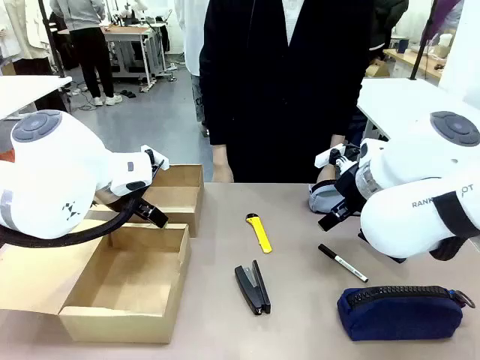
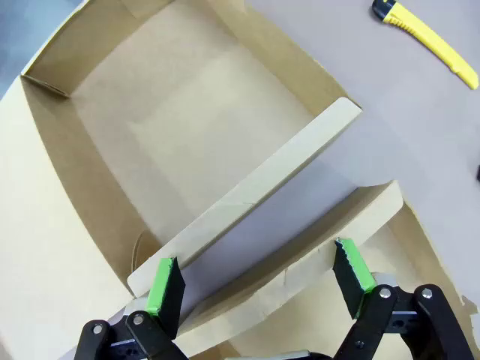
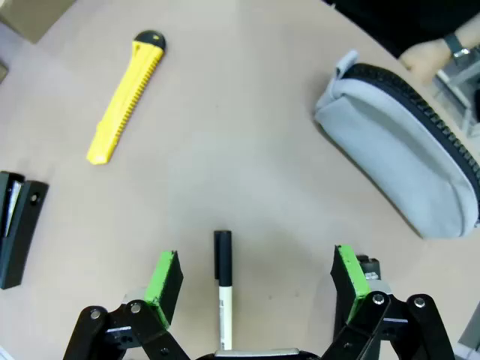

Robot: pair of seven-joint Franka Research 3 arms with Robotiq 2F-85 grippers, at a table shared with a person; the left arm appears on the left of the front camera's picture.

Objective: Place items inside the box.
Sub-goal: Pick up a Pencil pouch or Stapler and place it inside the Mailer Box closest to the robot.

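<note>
Nearest to the camera lay the navy zip pouch (image 1: 401, 313), closed, on the table on the robot's right side. Behind it were the marker pen (image 1: 343, 263), the black stapler (image 1: 253, 287) and the yellow utility knife (image 1: 259, 233), all on the table and apart from each other. The grey zip pouch (image 3: 401, 172) lay farther, near the person. The right gripper (image 3: 256, 261) hung above the marker with its fingers wide apart and nothing between the pads. I judged the marker light and stiff, but round and smooth, so it could roll; the middle of its barrel, taken across, seemed the best place. The left gripper (image 2: 257, 266) was also open and held nothing, above the cardboard box (image 1: 112, 326), which contained no items yet.
</note>
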